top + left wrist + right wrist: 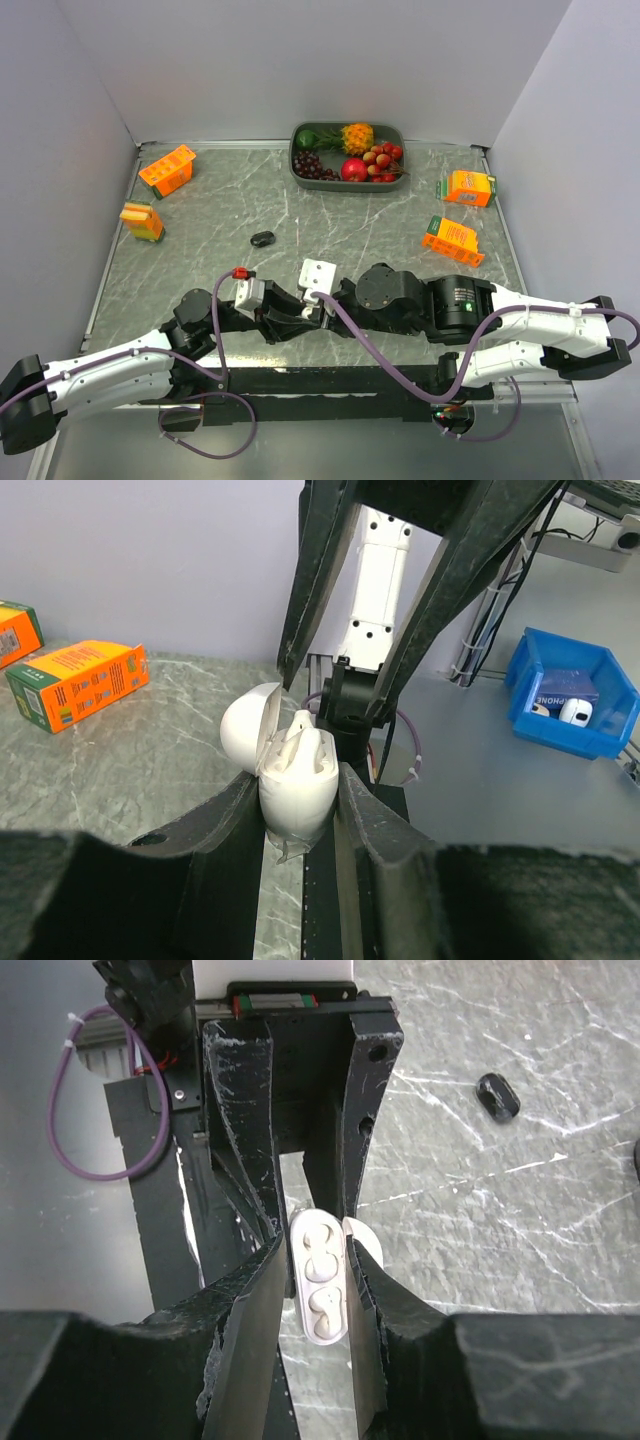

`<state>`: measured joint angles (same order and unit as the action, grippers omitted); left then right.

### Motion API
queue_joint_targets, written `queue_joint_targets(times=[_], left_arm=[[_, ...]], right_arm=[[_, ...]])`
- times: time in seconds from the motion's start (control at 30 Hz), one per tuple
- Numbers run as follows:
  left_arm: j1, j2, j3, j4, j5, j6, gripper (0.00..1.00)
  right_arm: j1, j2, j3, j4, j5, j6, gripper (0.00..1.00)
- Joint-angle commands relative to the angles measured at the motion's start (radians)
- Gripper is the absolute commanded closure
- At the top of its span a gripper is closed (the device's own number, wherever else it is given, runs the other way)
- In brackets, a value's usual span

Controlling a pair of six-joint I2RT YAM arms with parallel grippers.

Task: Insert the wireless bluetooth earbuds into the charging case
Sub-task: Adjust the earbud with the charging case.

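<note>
the left tool (300, 785) is clenched on the white charging case (298, 805). its two black fingers (235, 825) squeeze the bottom part of the case from both sides and hold it with the open side up. the lid (250, 725) is flipped open to one side.

the right tool (315, 1245) comes at the case from the other way. its fingers (255, 1310) sit on each side of the case, very close. i cannot tell if they press on it or just wait beside it. there is no loose bud between them.

look into the case from the right wrist view. two white earbuds (322, 1305) lie in their little holes, one behind the other. they look pushed in, but i cannot tell if they are all the way down.

so i think the putting-in step for this case is almost done. the next move should be gentle. the right tool needs to ease off, press a bud down if it sits high, and tip the lid shut. the left tool has to hold the case steady the whole time.

farther out on the tabletop (480, 1210) lies a small black pod (497, 1096), well apart from both tools. it is too small to tell what it is. no black buds show.
</note>
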<state>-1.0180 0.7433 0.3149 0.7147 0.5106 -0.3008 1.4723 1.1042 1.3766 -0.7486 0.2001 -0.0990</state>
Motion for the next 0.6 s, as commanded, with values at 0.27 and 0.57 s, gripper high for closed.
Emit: queue_joint_targets(times=[0.27, 0.57], left_arm=[[-0.005, -0.001, 0.059, 0.020, 0.032, 0.005, 0.99], [-0.005, -0.009, 0.058, 0.017, 0.029, 0.003, 0.99]], right_arm=[[-0.017, 0.020, 0.030, -0.032, 0.027, -0.004, 0.62], [-0.029, 0.031, 0.024, -0.037, 0.035, 0.001, 0.66]])
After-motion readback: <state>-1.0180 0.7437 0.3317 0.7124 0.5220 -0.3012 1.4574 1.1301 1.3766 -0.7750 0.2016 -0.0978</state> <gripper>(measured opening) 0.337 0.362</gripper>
